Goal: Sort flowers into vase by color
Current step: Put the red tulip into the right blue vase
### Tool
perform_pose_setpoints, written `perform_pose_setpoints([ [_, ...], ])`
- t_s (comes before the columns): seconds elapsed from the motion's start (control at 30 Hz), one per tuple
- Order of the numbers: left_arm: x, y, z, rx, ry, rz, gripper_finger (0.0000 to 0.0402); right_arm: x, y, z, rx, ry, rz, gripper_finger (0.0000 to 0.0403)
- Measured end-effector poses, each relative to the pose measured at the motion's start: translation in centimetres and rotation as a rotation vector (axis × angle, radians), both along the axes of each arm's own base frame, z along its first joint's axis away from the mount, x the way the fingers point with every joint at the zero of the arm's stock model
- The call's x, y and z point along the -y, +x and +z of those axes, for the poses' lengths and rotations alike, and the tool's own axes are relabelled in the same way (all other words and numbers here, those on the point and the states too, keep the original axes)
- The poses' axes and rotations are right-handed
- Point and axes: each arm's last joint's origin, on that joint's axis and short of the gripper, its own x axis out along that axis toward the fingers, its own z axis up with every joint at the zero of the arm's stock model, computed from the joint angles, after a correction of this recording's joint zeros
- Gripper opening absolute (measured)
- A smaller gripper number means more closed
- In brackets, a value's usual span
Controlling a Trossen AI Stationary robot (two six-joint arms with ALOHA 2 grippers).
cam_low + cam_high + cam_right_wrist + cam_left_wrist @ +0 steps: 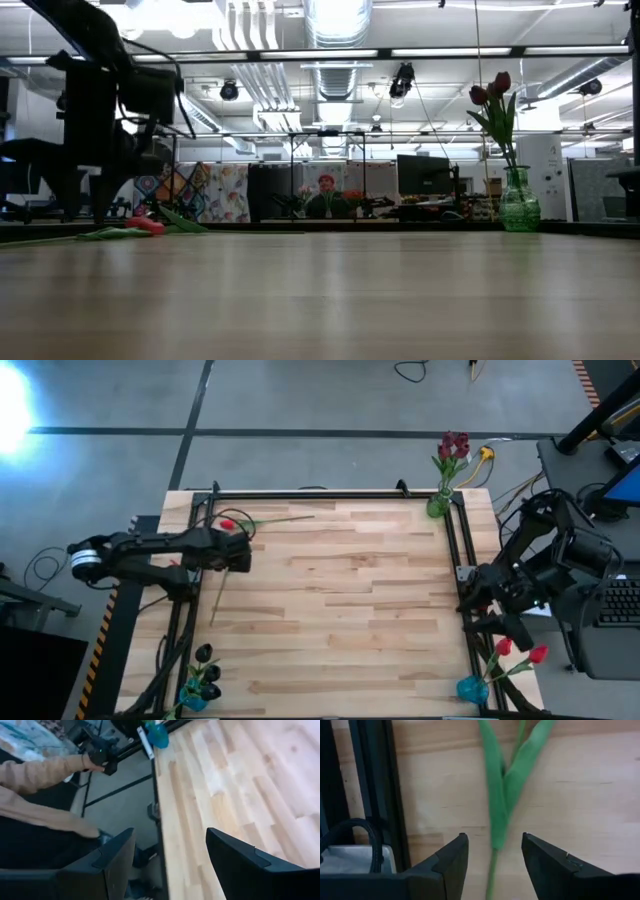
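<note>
A red-headed flower point(228, 523) lies flat on the table's far left part, its stem pointing right; the low view shows it too point(146, 225). A second stem point(218, 598) lies near it, running toward the near edge, with its head hidden under my left arm. My left gripper point(240, 555) is open above this stem. In the left wrist view, the leafy green stem point(500, 805) passes between the fingers with a gap on each side. My right gripper point(170, 855) is open and waits over the table's right edge point(497, 605).
A green vase point(438, 506) with maroon flowers stands at the far right corner. A blue vase point(194, 697) with near-black flowers is at the near left corner, and a blue vase point(471, 688) with red flowers at the near right. A person's sleeve point(40, 772) shows beyond the near edge.
</note>
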Motion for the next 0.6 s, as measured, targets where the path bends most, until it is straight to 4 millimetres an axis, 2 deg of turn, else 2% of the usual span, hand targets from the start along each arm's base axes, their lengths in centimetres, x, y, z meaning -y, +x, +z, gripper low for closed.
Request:
perform_pose_setpoints([
  [0.17,-0.6,-0.3,-1.0,-0.057,-0.032,-0.024,0.0199,-0.2,0.5,0.0,0.060,-0.069,-0.059,0.0237],
  [0.37,-1.3,-0.9,-1.7,-0.066,-0.057,-0.024,0.0239,-0.3,1.0,0.4,0.098,-0.023,-0.097,0.0230],
  [0.6,-1.3,-0.8,-3.3,0.023,-0.072,-0.019,0.0236,-2.1,2.0,-0.2,0.091,-0.041,-0.099,0.0223],
])
